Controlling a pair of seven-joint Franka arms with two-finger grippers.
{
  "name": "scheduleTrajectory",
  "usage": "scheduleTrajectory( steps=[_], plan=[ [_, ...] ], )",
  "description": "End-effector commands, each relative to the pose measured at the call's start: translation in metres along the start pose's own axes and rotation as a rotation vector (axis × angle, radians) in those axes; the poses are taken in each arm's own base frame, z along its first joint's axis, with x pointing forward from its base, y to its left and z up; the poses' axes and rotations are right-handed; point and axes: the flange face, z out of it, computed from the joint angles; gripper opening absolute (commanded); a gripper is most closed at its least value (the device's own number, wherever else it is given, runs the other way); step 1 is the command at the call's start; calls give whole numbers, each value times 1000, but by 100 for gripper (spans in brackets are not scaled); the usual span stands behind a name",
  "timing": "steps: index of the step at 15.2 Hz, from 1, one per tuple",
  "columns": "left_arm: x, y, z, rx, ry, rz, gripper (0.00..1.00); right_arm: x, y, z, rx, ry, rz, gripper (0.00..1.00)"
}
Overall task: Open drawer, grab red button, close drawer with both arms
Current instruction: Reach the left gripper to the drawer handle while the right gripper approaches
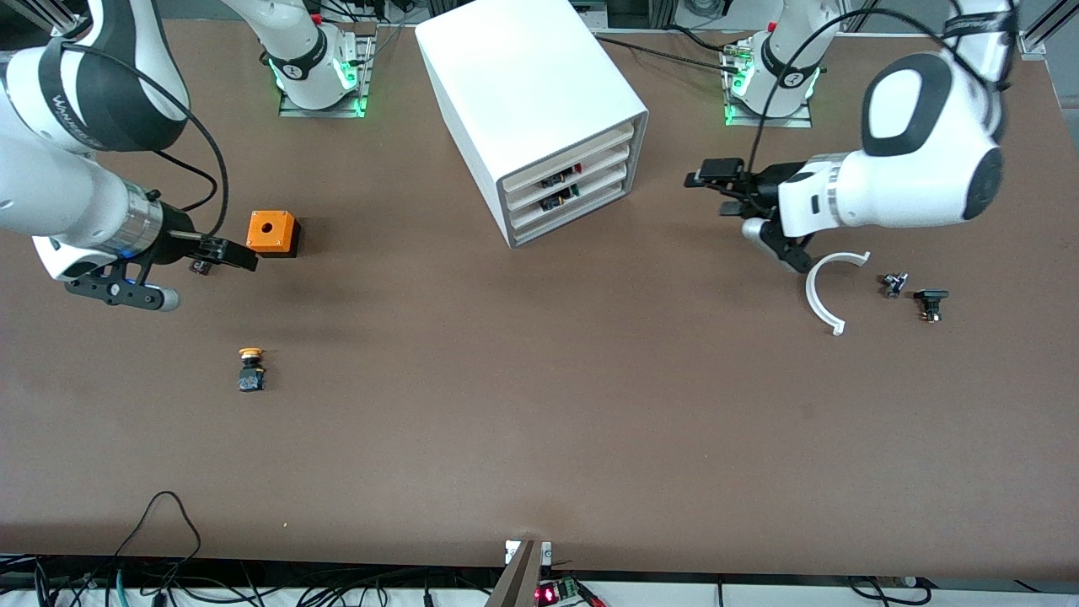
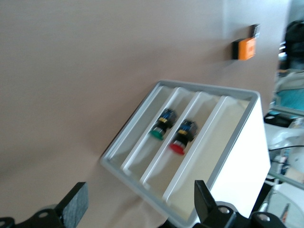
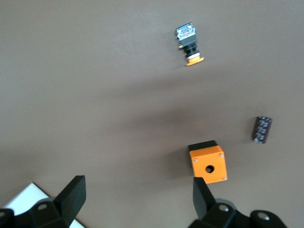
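The white cabinet [image 1: 523, 84] stands at the table's back middle with all its trays pushed in. Its second-highest tray, the drawer [image 1: 603, 162] [image 2: 202, 107], holds the button [image 1: 577, 169] [image 2: 179, 142], whose red cap faces the tray's right end. In the tray below it lies a green-capped button [image 2: 159, 129]. My left gripper [image 1: 708, 194] [image 2: 140, 204] hovers open, a short way in front of the cabinet's tray fronts, touching nothing. My right gripper [image 1: 232, 255] [image 3: 137, 199] hangs open and empty beside the orange cube [image 1: 272, 233] [image 3: 207, 164], toward the right arm's end of the table.
A yellow-orange-capped button [image 1: 251, 369] [image 3: 190, 45] lies nearer the front camera than the cube. A small dark part [image 1: 200, 267] [image 3: 261, 129] lies by the right gripper. Under the left arm lie a white curved piece [image 1: 826, 291] and two small black parts [image 1: 893, 284] [image 1: 931, 302].
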Motion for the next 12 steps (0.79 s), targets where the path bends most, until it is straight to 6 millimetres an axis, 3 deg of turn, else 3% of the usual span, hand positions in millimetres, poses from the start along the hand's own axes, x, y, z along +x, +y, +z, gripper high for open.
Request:
scheduleTrajectory(
  steps=[1, 7, 9, 11, 12],
  plan=[
    [-18, -22, 53, -82, 62, 69, 98, 0, -31, -6, 19, 4, 79, 100],
    [-44, -80, 135, -308, 93, 157, 94, -6, -87, 8, 10, -1, 204, 100],
    [-45, -90, 175, -385, 94, 190, 82, -7, -115, 5, 18, 14, 257, 100],
    [-46, -99, 199, -445, 121, 170, 66, -8, -136, 4, 20, 18, 314, 100],
    [-48, -93, 210, -470, 119, 166, 64, -9, -144, 7, 18, 18, 335, 100]
  ],
)
